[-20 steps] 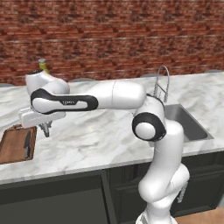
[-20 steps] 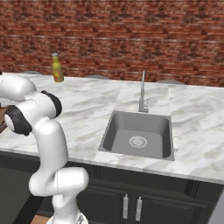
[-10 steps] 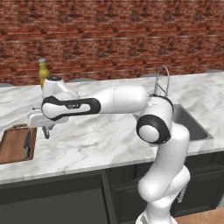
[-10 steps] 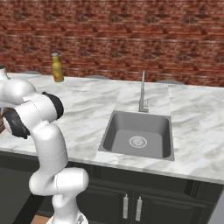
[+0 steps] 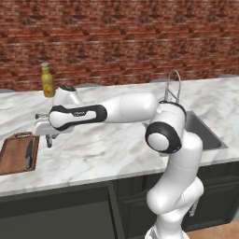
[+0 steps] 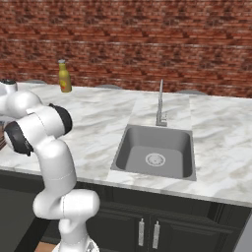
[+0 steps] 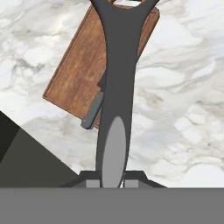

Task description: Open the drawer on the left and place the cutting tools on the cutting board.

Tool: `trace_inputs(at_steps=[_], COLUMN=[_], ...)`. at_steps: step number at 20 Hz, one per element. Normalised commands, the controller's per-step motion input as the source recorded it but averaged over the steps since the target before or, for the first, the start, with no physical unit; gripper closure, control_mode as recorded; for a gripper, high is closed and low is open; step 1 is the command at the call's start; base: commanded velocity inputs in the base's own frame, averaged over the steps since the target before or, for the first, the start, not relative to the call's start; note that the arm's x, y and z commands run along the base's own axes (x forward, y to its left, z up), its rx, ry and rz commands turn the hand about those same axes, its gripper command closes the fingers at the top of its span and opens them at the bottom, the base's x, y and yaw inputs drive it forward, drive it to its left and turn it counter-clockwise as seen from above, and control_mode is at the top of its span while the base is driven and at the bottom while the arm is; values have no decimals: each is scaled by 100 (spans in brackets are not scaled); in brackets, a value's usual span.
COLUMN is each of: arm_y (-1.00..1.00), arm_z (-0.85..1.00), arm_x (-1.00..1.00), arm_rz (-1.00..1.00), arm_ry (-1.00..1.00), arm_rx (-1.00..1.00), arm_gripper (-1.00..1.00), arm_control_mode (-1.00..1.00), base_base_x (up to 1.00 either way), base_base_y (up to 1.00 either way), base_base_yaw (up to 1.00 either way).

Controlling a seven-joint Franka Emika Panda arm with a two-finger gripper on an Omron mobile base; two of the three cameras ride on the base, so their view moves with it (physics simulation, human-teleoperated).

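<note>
Wooden cutting board (image 5: 17, 154) lies on the marble counter (image 5: 102, 149) at about nine o'clock from the arm's base in the left base view, with the black-handled knife (image 5: 29, 154) already flat on it. The gripper (image 5: 48, 141) hangs just beside the board's three-o'clock edge, jaws pinched tight on the grey wide-headed tool (image 7: 114, 92), which runs from between the fingertips toward twelve o'clock in the hand view, over the board. By my reading, the step in hand is setting this second tool down. To do it well, carry the hand toward nine o'clock until the tool is wholly above wood, keep clear of the knife, lower close, then release. The drawer (image 5: 56, 212) is partly visible below the counter edge.
</note>
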Motion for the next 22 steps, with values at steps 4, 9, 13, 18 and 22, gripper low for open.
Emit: trace_inputs(at_steps=[4,9,13,18,22], arm_y=[26,22,25,25,17], arm_z=[-9,-4,-11,-20,-19], arm_x=[11,16,16,17,8], arm_rz=[0,0,0,0,0], arm_ry=[3,2,3,5,4], arm_rx=[0,0,0,0,0], arm_gripper=[100,100,100,100,100], arm_control_mode=[-100,-100,-100,-100,-100], base_base_x=[0,0,0,0,0], base_base_y=[0,0,0,0,0], base_base_yaw=[0,0,0,0,0])
